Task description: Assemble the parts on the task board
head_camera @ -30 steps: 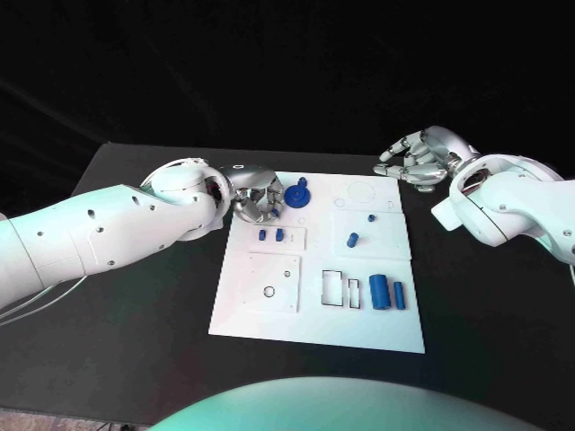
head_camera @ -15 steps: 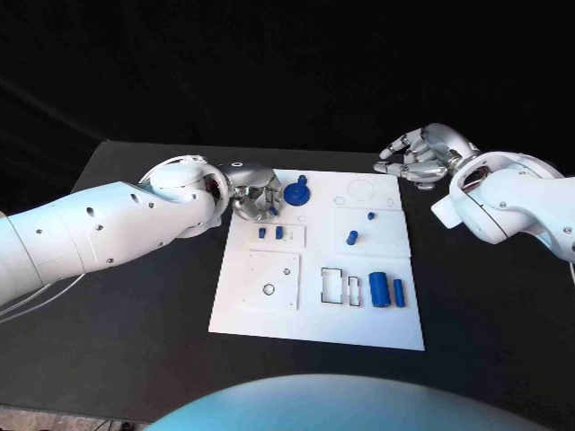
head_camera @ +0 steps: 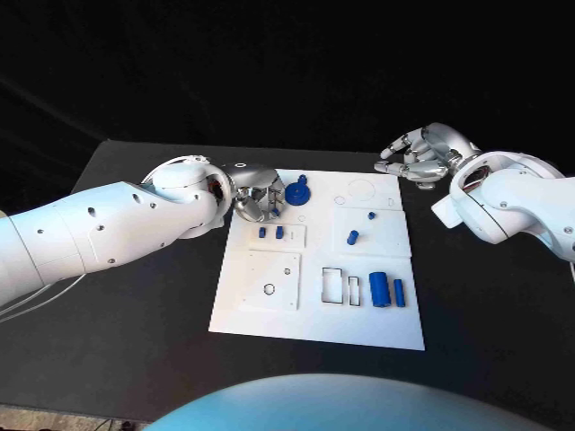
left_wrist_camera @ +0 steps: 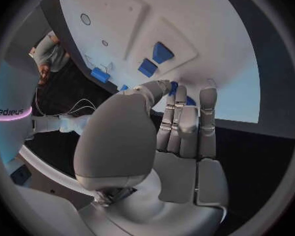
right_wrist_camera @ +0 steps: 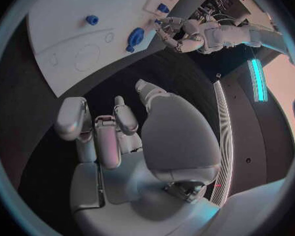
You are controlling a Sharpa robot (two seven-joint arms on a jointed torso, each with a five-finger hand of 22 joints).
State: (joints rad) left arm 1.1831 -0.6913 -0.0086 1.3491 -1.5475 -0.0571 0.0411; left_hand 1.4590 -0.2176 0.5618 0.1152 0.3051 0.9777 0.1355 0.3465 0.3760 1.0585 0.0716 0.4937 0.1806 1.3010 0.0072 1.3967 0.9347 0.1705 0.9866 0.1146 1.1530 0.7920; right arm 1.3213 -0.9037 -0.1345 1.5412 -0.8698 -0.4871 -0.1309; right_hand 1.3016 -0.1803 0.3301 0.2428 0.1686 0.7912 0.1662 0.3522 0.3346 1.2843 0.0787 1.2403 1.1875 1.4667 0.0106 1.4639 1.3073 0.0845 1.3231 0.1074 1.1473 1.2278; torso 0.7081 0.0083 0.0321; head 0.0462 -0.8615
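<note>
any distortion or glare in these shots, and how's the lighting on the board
Head view: the task board is bright and evenly lit against the black table, with no glare and straight edges. Left wrist view: fisheye bends the board's edges, and the left hand looms large in front. Right wrist view: the same bending, with a bright strip of room light beside the right hand.

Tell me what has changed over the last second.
Almost nothing. The left robot hand stays at the board's far left corner beside the round blue part, shifting only slightly. The right robot hand still hovers, fingers curled, beyond the far right corner. No parts moved.
</note>
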